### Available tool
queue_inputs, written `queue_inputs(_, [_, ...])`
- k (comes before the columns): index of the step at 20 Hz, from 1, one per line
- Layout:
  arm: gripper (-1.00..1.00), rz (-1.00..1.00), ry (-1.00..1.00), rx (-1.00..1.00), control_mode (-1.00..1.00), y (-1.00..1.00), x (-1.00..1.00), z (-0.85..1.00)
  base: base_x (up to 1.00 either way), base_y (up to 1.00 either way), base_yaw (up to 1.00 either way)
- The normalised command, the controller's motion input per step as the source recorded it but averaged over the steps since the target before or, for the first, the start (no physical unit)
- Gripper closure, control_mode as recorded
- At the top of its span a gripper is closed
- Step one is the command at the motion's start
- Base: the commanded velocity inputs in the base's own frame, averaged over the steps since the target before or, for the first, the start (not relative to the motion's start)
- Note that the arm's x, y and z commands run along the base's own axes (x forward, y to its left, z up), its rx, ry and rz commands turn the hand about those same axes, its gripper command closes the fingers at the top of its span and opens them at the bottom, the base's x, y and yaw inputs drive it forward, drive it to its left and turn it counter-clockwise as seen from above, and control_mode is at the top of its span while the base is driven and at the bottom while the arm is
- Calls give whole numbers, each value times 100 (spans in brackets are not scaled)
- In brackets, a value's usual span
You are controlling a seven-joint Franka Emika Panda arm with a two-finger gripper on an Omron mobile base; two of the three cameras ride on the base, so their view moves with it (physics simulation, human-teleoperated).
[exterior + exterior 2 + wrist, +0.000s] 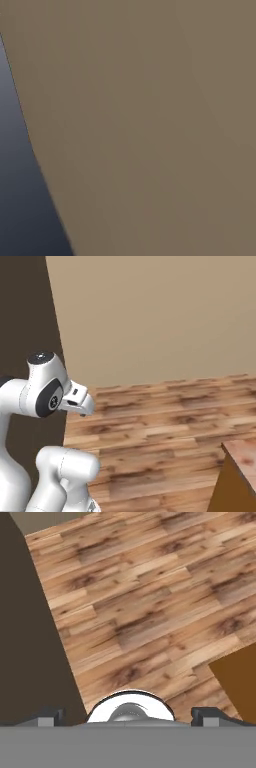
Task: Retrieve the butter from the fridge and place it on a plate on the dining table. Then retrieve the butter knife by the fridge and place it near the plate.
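Observation:
My gripper (130, 716) points down at the wooden floor (150, 602). Its two dark fingertips (50, 716) stand wide apart with nothing between them, so it is open. In the right base view the white arm (47, 391) is folded at the lower left, with the hand at the top of it. The butter, the fridge, the plate and the butter knife are out of view. A corner of a reddish-brown marbled top (245, 448) with an orange-brown side shows at the lower right. I cannot tell whether it belongs to the dining table.
A dark brown panel (25, 316) stands on the left, beside the arm, and also shows in the hand view (25, 637). A tan wall (160, 316) closes the far side, with wooden floor (165, 421) before it. The left base view faces that wall (150, 125) beside a dark grey-blue surface (20, 190).

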Motion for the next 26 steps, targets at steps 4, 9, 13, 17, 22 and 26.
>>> queue_inputs(4, [-100, 0, 0, 0, 100, 0, 0, 0, 100, 19, -33])
queue_inputs(9, [-100, 0, 0, 0, 100, 0, 0, 0, 100, 33, -38])
queue_inputs(13, [-100, 0, 0, 0, 100, 0, 0, 0, 100, 27, -41])
queue_inputs(17, [-100, 0, 0, 0, 100, 0, 0, 0, 100, 18, -40])
queue_inputs(22, [-100, 0, 0, 0, 100, 0, 0, 0, 100, 10, -41])
queue_inputs(26, [-100, 0, 0, 0, 100, 0, 0, 0, 100, 16, -42])
